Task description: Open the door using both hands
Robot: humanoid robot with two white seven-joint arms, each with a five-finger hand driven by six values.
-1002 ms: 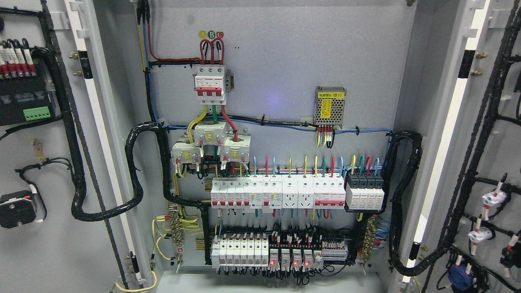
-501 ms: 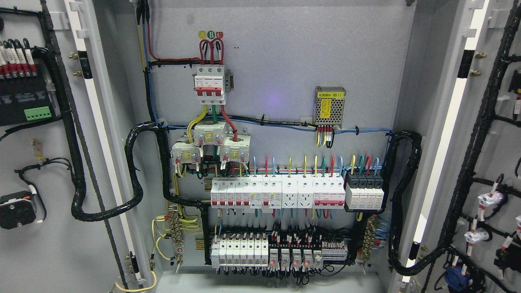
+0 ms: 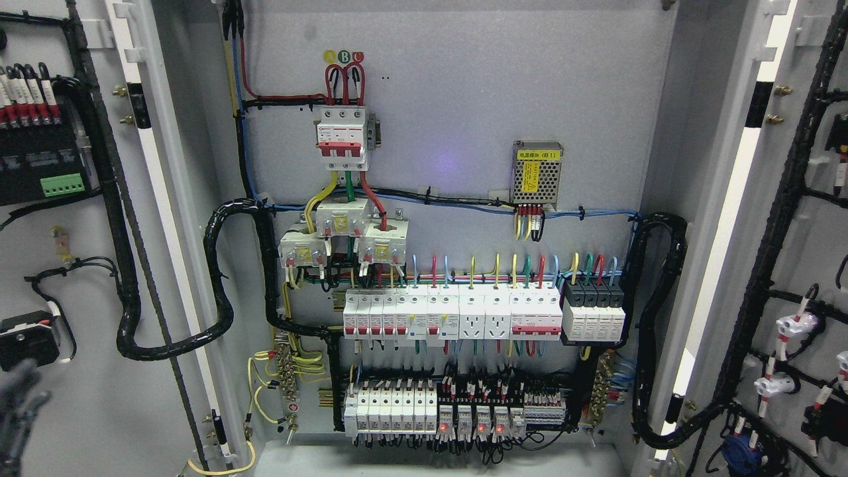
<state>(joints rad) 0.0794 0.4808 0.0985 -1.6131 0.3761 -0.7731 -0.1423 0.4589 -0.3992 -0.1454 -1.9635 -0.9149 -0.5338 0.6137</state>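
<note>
Well, head view: both cabinet doors stand swung wide, and the cabinet interior is fully exposed. The left door [image 3: 79,232] fills the frame left of the cabinet back panel [image 3: 464,99], its inner face toward the camera, long axis vertical, its hinge-side edge running down and slightly rightward beside a white strip. The right door [image 3: 805,218] mirrors it on the far side of the panel, its inner face lined with black cable looms and small white fittings. Between the two door edges the opening is broad and unobstructed.

Down at the lower left corner, below a black box on the left door, a blurred dark hand [image 3: 20,414] shows at the frame edge; it's too smeared to tell whether the fingers are curled or spread, and it appears close to the door face, contact unclear. The right hand is not in view.

Writing now: above the red-and-white main breaker [image 3: 342,132], round markers read A, B and C. The perforated power supply [image 3: 536,172], right of that breaker, carries a yellow label ending "(B1)"; the other characters are too small to read.
</note>
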